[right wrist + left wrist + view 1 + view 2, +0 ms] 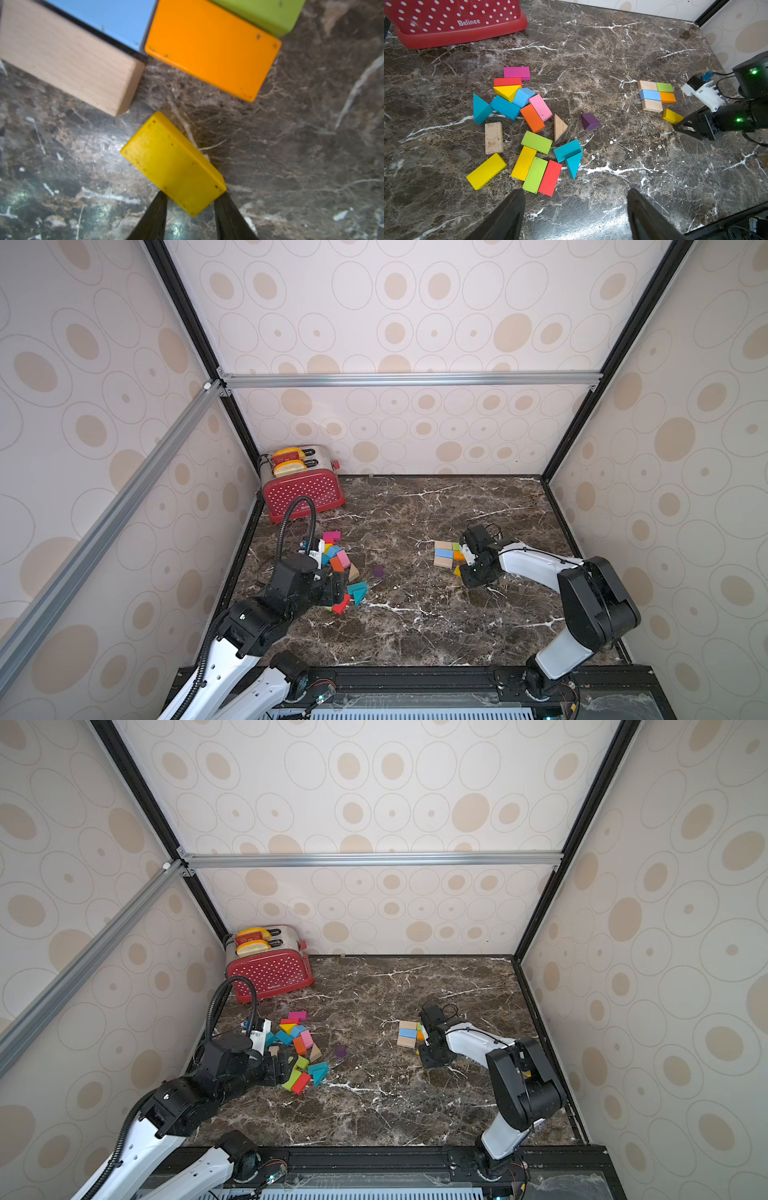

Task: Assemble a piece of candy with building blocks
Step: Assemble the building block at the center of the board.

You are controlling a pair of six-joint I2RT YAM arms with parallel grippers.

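Right wrist view shows your right end effector [192, 193] pinching one end of the yellow block [172, 164], just beside the orange block [212, 47]. Your left end effector [575, 191] gapes empty, near the loose building blocks [536, 142], well apart from that orange block.

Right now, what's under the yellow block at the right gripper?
Only marble tabletop shows around the yellow block; no block shows beneath. Its underside is hidden; the right gripper pinches its near end.
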